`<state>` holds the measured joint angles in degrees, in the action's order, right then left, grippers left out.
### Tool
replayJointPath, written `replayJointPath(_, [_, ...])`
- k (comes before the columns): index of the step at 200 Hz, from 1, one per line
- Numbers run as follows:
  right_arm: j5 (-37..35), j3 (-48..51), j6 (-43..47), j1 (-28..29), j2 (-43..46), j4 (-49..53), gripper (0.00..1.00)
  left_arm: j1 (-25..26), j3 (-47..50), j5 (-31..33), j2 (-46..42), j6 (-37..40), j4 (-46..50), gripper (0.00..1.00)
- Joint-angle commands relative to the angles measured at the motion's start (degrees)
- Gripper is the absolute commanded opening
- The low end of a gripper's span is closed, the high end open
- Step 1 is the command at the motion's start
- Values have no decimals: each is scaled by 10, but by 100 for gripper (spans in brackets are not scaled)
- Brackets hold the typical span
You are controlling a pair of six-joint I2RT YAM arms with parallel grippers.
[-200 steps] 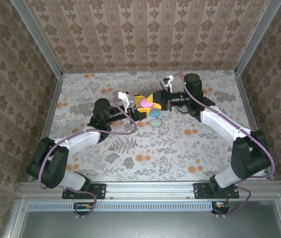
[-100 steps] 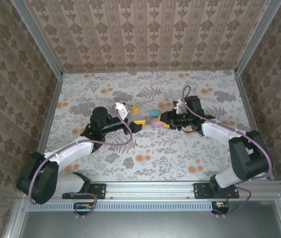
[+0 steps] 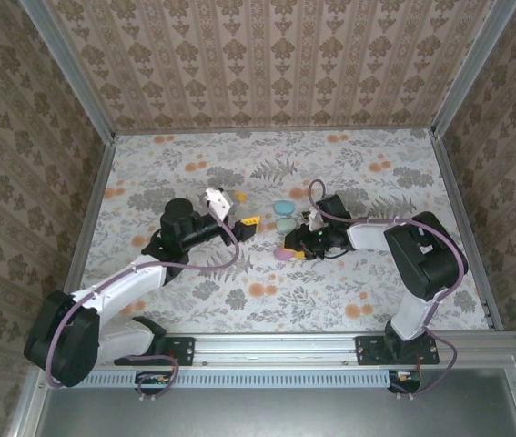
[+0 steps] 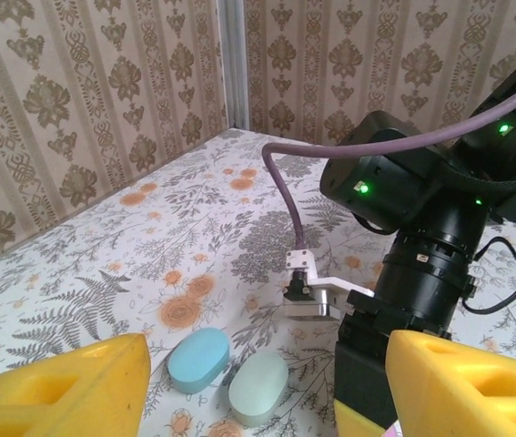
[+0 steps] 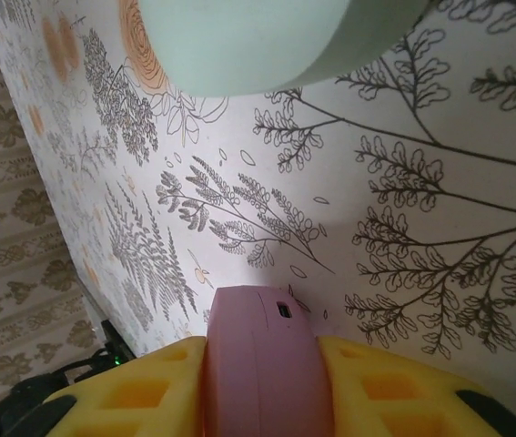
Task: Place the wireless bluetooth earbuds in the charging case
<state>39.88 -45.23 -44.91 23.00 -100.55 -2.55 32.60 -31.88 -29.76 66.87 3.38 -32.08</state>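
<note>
The charging case (image 5: 262, 364) is pink and closed, with a small port on its edge. My right gripper (image 5: 262, 387) is shut on it between yellow pads, low over the floral table. In the top view the pink case (image 3: 286, 255) sits at the right gripper (image 3: 296, 248), near the table's middle. My left gripper (image 3: 245, 209) is open and empty, a short way to the left. In the left wrist view its yellow fingers (image 4: 66, 387) stand wide apart. The earbuds are out of view.
A blue case (image 3: 282, 207) and a pale green case (image 3: 285, 224) lie closed side by side just behind the pink one. In the left wrist view the blue case (image 4: 198, 359) and the green case (image 4: 258, 387) lie ahead, with the right arm's black wrist (image 4: 421, 228) beside them.
The right arm has come down and nearer with the pink case, from above the other cases to the table. My left gripper has let go, opened and drawn back left.
</note>
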Motion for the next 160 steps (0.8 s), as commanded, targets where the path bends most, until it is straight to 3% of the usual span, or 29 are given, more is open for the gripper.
replayJointPath(1, [-69,-16,57,1,17,108,41,-5,-4,18,-17,12,0,70])
replayJointPath(52, [-201,-63,129,-11,104,260,74,-12,-1,61,-21,14,3,77])
replayJointPath(72, [-335,-83,146,-21,163,299,77,-17,0,116,-30,17,21,80])
replayJointPath(80, [-410,-83,154,-26,196,297,79,-20,1,159,-34,19,28,87])
replayJointPath(97, [-587,-55,196,-32,264,248,86,-39,-3,260,-38,22,59,99])
replayJointPath(119, [-761,30,315,-55,310,80,100,-107,-24,350,-31,4,131,100])
replayJointPath(134, [-786,70,348,-100,310,1,100,-158,-32,395,-20,-18,170,100])
replayJointPath(160, [-729,129,360,-175,256,-108,100,-228,-23,429,-9,-35,194,100])
